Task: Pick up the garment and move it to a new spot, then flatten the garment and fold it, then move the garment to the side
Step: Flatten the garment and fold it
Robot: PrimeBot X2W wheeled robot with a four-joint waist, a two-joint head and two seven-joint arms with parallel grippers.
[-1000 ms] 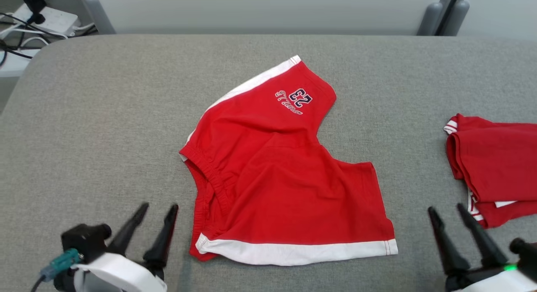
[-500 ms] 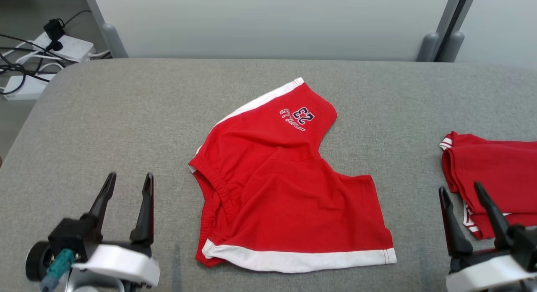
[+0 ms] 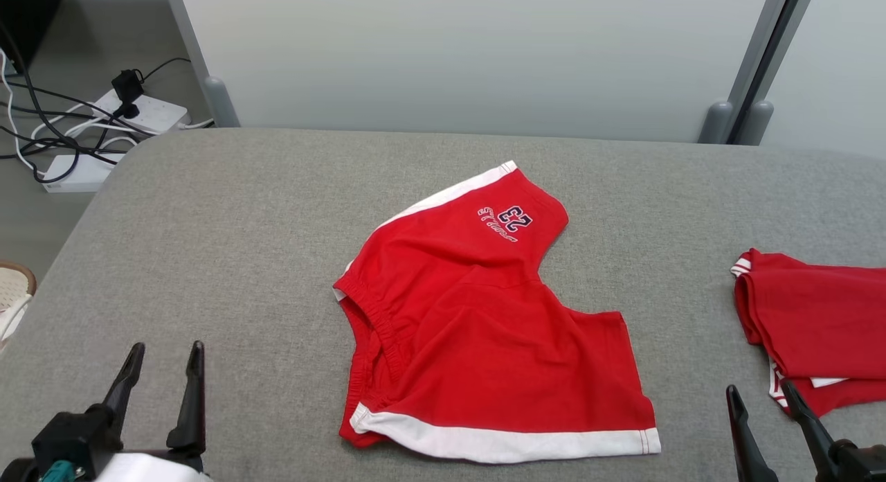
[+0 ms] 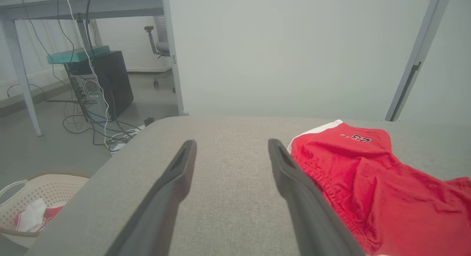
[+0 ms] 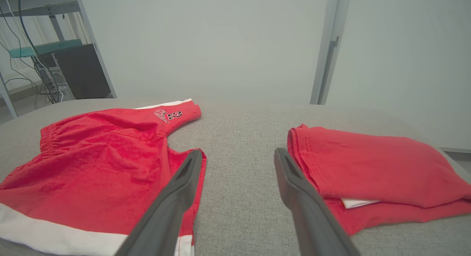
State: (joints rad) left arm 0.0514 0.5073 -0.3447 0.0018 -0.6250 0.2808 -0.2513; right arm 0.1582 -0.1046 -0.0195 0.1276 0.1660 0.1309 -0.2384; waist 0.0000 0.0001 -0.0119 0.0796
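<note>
Shorts spread mid-worktop, unfolded | my left gripper, right gripper: wide, empty, near edge | remaining, I judge: fold, shift aside.

An office-like lab: desk, computer tower, tangled cables and a swivel chair.

Shorts left of folded garment
</note>
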